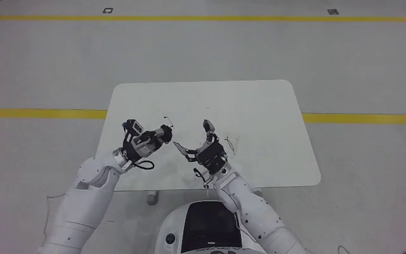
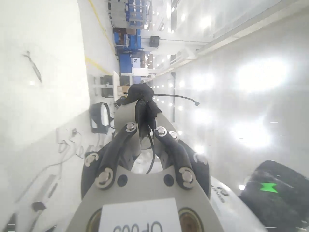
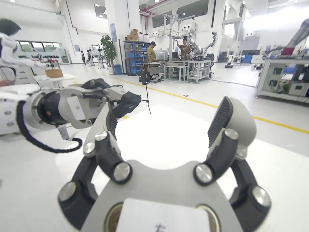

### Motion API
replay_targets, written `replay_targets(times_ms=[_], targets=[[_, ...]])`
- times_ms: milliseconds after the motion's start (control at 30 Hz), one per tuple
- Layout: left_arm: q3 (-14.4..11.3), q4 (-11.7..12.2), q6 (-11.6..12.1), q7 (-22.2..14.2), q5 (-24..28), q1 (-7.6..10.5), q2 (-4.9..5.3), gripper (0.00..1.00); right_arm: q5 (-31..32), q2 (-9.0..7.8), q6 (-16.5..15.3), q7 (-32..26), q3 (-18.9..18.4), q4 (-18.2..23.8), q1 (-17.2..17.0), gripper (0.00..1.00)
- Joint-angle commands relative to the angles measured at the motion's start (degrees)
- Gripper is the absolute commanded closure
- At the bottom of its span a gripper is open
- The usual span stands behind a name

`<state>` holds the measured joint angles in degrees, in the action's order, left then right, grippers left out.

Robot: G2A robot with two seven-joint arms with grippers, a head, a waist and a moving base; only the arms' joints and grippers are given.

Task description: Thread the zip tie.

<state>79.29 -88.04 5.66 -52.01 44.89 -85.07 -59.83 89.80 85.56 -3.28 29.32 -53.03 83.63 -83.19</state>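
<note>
The zip tie (image 1: 169,122) is gripped across its length in the left gripper (image 1: 166,134), just left of centre in the top view and above the near part of the white table (image 1: 266,105). Its long axis stands close to upright. In the right wrist view the zip tie (image 3: 147,98) is a thin line crossing the left gripper (image 3: 130,101), with a short pointed tail below the fingertips. In the left wrist view the longer part of the zip tie (image 2: 173,96) runs away from the table (image 2: 36,25) and ends in a small square head. It is black, slender and nearly straight, with a slight bend near the head.

There is one zip tie in hand, and the left gripper (image 2: 141,92) is closed tightly on it. A second thin dark strip (image 1: 229,143) lies curled on the table right of centre, apart from both grippers. It is too small to tell whether this thin dark strip (image 2: 33,67) is another tie.

The right gripper (image 1: 195,138) sits at the middle of the top view, just right of the left one, with its jaws spread wide and nothing in them. The ribbed pads show in the right gripper (image 3: 169,112). There are two grippers and one table.
</note>
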Motion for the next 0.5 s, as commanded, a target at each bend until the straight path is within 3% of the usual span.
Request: replay_targets(times_ms=[0,67,200,467], targets=[[0.45,0.26,-3.83,-1.67,2.98,0.09,0.14,1.00,0.16,-1.06,1.38,-0.30,1.21,-0.80,2.29,0.00],[1.06,0.69,-6.46,-2.08,4.42,0.16,0.28,1.00,0.16,-2.83,5.00,-0.22,4.24,-2.14,5.05,0.00],[1.83,0.95,-8.13,-2.95,6.46,0.49,0.40,1.00,0.16,-5.89,13.30,1.45,10.52,-4.12,8.94,0.00],[1.81,0.87,-7.87,-1.75,5.96,0.67,0.39,1.00,0.16,-6.02,13.21,0.87,10.79,-4.18,9.18,0.00]])
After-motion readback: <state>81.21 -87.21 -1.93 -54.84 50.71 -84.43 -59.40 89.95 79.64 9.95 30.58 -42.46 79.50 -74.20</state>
